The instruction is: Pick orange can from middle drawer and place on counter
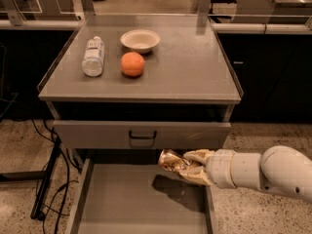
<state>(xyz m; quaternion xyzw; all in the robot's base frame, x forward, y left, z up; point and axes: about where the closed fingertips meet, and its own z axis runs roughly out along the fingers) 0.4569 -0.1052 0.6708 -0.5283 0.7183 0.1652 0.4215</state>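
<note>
My gripper (pixel 191 167) is over the right part of the open middle drawer (pixel 122 204) and it grasps the orange can (pixel 170 161); the can sticks out to the left of my fingers, lifted above the drawer bottom, just under the closed drawer front (pixel 87 133); on the counter (pixel 190 67) stand a bottle (pixel 93 56), an orange fruit (pixel 132 64) and a bowl (pixel 140 40).

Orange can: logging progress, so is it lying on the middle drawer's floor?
No, the pincer holds the orange can up over the middle drawer, its shadow below.
</note>
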